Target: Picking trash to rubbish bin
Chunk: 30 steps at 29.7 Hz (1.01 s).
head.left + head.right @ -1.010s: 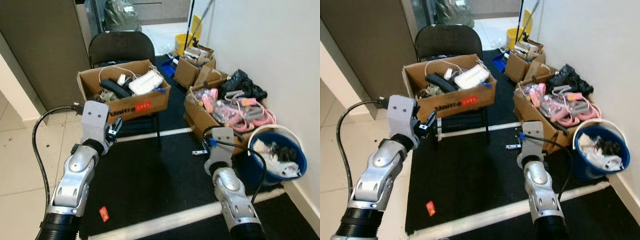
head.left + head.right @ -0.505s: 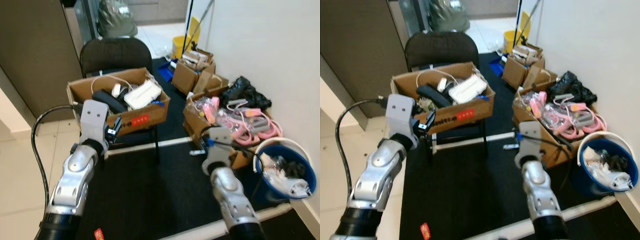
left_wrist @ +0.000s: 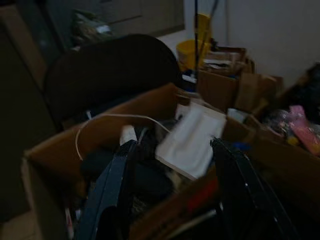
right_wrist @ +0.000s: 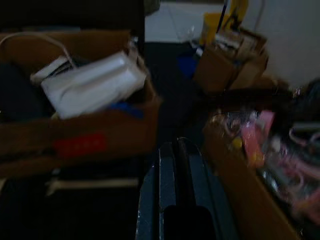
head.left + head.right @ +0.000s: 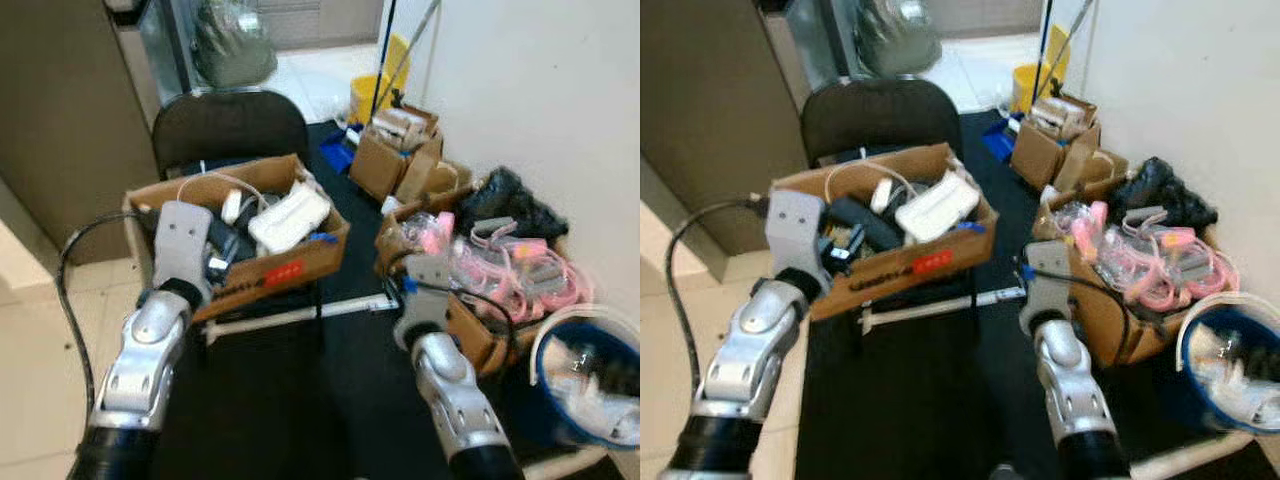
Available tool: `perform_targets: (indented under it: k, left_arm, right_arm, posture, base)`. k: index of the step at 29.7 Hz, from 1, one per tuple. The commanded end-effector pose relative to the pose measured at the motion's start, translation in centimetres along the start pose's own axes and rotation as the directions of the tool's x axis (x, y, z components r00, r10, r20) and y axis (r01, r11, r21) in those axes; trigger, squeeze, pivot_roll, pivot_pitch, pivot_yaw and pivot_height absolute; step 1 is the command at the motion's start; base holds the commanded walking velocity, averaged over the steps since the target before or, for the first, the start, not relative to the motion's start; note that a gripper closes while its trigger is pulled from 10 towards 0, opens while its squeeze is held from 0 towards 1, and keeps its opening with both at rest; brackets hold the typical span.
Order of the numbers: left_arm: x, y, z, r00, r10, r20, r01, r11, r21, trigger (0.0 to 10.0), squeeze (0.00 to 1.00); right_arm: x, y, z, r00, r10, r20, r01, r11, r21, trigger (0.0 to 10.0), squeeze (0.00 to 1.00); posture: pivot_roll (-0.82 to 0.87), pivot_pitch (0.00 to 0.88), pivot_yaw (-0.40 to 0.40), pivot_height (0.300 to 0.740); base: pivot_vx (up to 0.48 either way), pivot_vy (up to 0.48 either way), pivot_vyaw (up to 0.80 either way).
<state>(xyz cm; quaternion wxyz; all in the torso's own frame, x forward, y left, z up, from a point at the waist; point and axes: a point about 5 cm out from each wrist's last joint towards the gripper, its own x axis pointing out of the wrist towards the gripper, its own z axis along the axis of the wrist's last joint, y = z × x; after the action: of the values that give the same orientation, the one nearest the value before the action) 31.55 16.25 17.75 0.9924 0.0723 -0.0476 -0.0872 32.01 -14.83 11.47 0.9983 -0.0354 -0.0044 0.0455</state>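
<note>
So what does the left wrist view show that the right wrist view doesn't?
Left wrist view, not the right: the left gripper, fingers spread open toward the box, and the black chair back behind it.

Right wrist view, not the left: the right gripper, fingers shut together, and the black mat between the boxes.

Both: the cardboard box with the white device in it, the yellow bucket by the wall and the pink items in the neighbouring carton.

Black floor mat [image 5: 300, 400] carries the chair [image 5: 228, 130]; right of the chair sit cardboard boxes [image 5: 400, 165] and a blue bin [image 5: 590, 385].
</note>
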Motion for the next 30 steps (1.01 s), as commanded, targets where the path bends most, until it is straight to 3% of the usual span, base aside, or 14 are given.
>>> perform_targets:
  k: [1, 8, 30]
  left_arm:
    - [-0.37, 0.45, -0.58, 1.000, 0.011, -0.026, -0.011, 1.000, 0.002, 10.0, 0.00]
    - [-0.37, 0.44, -0.56, 1.000, 0.012, -0.026, -0.012, 1.000, 0.000, 10.0, 0.00]
    - [-0.46, 0.34, -0.57, 1.000, 0.008, -0.026, -0.008, 1.000, 0.004, 10.0, 0.00]
  right_arm:
    - [-0.22, 0.96, -0.57, 0.999, 0.038, -0.020, -0.038, 0.999, 0.001, 10.0, 0.00]
    - [-0.09, 1.22, -0.43, 0.998, 0.054, -0.019, -0.055, 0.998, -0.007, 10.0, 0.00]
    - [0.20, 1.26, -0.27, 0.998, 0.062, -0.011, -0.062, 0.998, 0.019, 10.0, 0.00]
  posture:
    - [0.01, 0.157, 0.009, 0.740]
    - [0.01, 0.157, 0.006, 0.740]
    - [0.02, 0.150, 0.004, 0.740]
  base:
    - [0.480, 0.000, 0.00]
    - [0.480, 0.000, 0.67]
    - [0.480, 0.000, 0.00]
